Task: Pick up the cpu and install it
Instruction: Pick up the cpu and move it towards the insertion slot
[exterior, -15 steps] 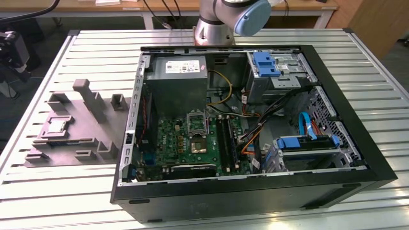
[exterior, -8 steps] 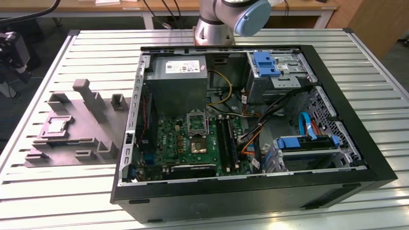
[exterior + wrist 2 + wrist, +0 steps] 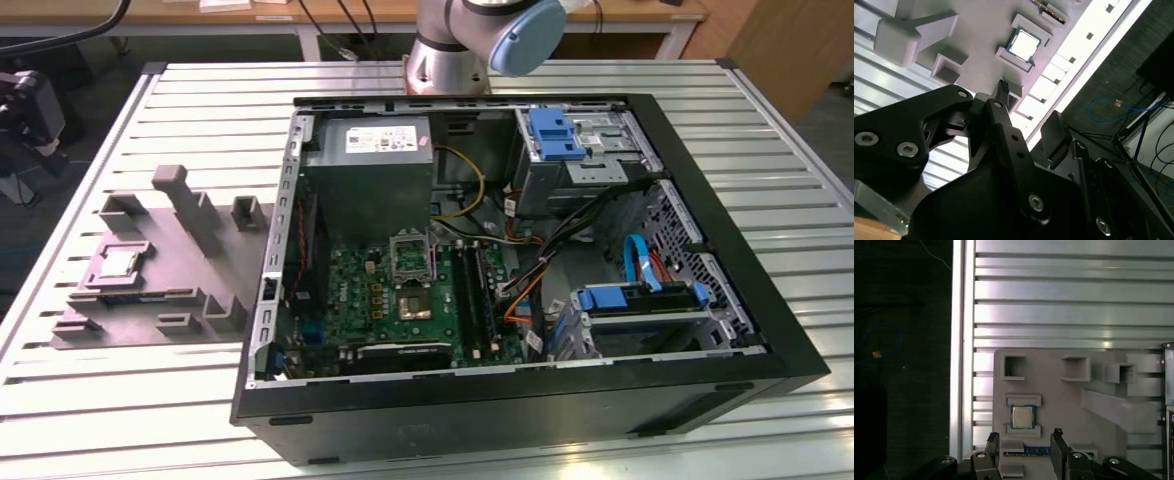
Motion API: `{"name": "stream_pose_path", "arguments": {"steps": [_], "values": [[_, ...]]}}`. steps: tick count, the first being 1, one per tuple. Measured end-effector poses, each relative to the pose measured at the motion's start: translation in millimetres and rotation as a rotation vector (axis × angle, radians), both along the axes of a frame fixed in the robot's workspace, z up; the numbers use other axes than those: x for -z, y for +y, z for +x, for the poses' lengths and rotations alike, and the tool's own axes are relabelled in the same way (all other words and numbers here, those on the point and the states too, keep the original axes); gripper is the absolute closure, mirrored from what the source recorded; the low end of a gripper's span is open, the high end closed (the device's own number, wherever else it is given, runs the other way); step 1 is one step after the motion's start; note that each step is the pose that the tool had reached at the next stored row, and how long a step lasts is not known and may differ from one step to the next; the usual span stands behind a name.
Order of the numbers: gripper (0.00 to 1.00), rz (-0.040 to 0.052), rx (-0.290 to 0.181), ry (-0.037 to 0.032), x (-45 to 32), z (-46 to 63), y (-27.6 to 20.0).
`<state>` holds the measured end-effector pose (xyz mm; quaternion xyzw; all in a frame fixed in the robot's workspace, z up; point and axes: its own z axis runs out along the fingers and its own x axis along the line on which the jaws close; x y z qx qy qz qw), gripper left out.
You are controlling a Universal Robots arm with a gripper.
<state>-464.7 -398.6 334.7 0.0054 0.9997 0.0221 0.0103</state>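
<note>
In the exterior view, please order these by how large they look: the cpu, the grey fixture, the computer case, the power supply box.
1. computer case, clearly the largest.
2. grey fixture.
3. power supply box; it sits farther back, so this rank is less sure.
4. cpu, by far the smallest.

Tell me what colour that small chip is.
The cpu is pale silver-grey, clearest in the first wrist view.

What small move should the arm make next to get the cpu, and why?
Probably lower straight toward the cpu. In the first wrist view it lies untouched in its recess on the grey fixture, and the open, empty gripper hangs clear of it, roughly lined up.
</note>
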Motion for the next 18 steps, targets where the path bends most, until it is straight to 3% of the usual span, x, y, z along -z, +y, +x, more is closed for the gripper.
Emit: {"name": "stream_pose_path", "arguments": {"steps": [18], "values": [[0.47,0.0,0.0,0.0,9.5,0.0,0.0]]}}
